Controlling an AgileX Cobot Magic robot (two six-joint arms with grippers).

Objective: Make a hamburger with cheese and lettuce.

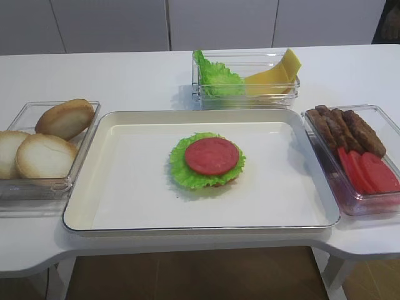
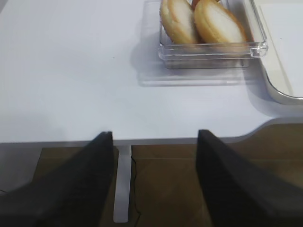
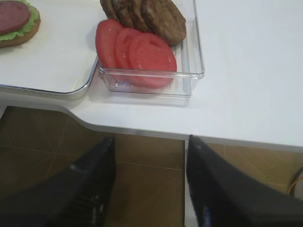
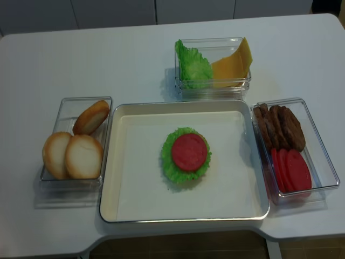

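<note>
in the right wrist view the hamburger is cut off by the top and left edges, and the brown patties run off the top. the bun half under its lettuce is mostly hidden in the high views. both hands are blurred at the wrist views' bottom edges.

hamburger: mid-scene, flat; tan bun, frilly green leaf, red round slice on top.
cheese: far right of centre, yellow slices leaning upright.
lettuce: just left of cheese, ruffled, bright green.
</note>
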